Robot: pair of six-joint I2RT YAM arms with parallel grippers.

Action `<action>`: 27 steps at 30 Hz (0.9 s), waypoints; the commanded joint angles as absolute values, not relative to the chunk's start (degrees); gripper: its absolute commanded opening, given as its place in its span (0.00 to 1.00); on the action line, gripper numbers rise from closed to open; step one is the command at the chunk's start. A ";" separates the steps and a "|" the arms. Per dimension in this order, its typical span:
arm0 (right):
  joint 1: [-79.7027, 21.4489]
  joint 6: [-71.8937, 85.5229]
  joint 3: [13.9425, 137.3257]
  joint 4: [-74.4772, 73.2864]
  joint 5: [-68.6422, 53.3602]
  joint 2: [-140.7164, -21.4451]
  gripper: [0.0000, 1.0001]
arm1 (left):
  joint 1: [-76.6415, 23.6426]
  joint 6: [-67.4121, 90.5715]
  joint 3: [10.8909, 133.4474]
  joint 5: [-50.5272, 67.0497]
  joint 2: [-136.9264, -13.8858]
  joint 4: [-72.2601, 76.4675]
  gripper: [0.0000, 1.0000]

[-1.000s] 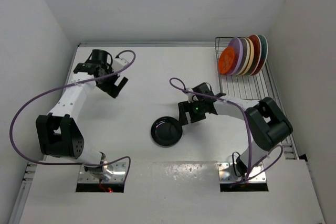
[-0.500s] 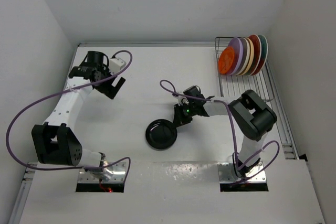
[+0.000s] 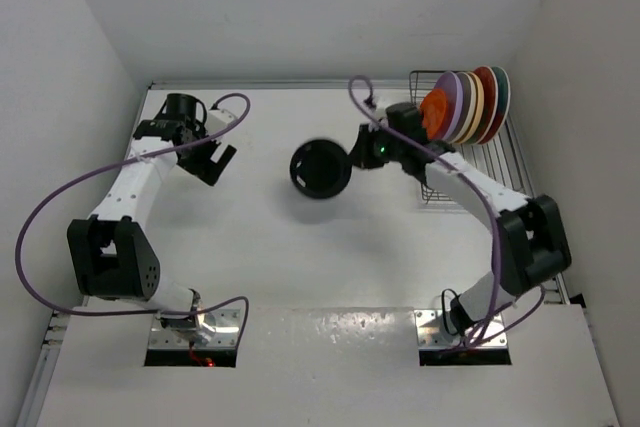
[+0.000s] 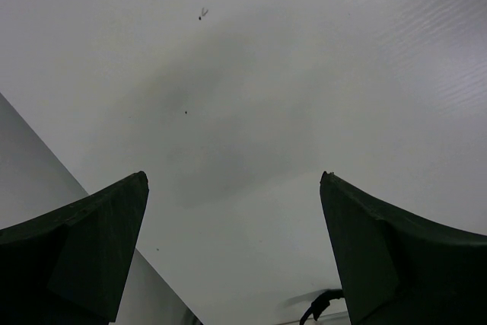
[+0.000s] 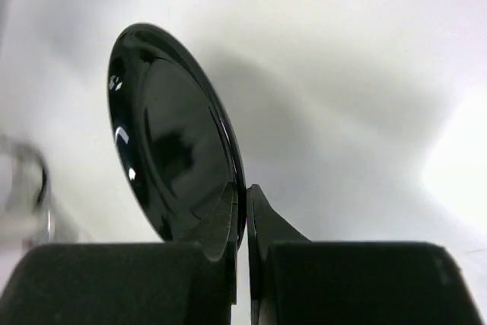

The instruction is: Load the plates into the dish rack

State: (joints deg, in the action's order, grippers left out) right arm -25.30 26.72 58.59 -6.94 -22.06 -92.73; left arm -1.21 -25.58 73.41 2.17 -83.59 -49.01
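A glossy black plate (image 3: pixel 320 168) hangs above the table's middle, tilted on edge, with my right gripper (image 3: pixel 353 155) shut on its right rim. In the right wrist view the black plate (image 5: pixel 171 138) stands nearly upright, its rim pinched at my right gripper (image 5: pixel 245 195). The dark wire dish rack (image 3: pixel 497 169) lies at the back right and holds several upright plates: orange (image 3: pixel 432 115), lavender (image 3: pixel 451 97), pale ones and red with teal (image 3: pixel 494 87). My left gripper (image 3: pixel 222 161) stands open over bare table at the back left, its left gripper (image 4: pixel 232 184) holding nothing.
White walls close in the table on the left, back and right. The rack's near half (image 3: pixel 500 197) holds no plates. A purple cable (image 3: pixel 360 95) loops above my right arm near the rack.
My right gripper closed on the black plate's rim, lifted it off the table and carried it back and slightly right toward the rack, tilting it up. The left arm barely moved.
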 commanded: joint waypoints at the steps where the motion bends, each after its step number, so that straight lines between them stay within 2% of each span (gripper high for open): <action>1: -21.71 24.45 68.28 -6.05 -8.20 -85.17 0.00 | 0.09 -26.46 77.16 2.20 -85.25 -48.43 1.00; 2: -20.58 23.82 69.51 -6.59 -5.56 -84.99 0.00 | 0.61 -26.46 77.86 2.20 -85.25 -48.43 1.00; 3: -19.44 22.17 73.18 -6.94 4.03 -84.90 0.00 | 0.62 -26.46 77.87 2.20 -86.12 -48.43 1.00; 4: -18.29 18.93 74.26 -7.55 7.52 -85.25 0.00 | 1.14 -26.46 78.39 2.72 -87.00 -47.91 1.00; 7: -15.92 12.07 79.44 -6.77 28.58 -87.44 0.00 | 1.67 -26.98 78.93 2.72 -89.11 -47.90 1.00; 10: -13.98 6.78 81.47 -3.62 41.69 -90.69 0.00 | 1.67 -26.98 80.42 2.72 -90.96 -47.90 1.00; 14: -12.57 -1.39 80.95 5.77 49.65 -94.65 0.00 | 2.19 -26.98 84.27 2.72 -94.73 -47.90 1.00; 27: -13.27 1.84 82.88 8.35 54.67 -108.62 0.00 | 2.20 -27.51 88.59 2.72 -100.28 -48.42 1.00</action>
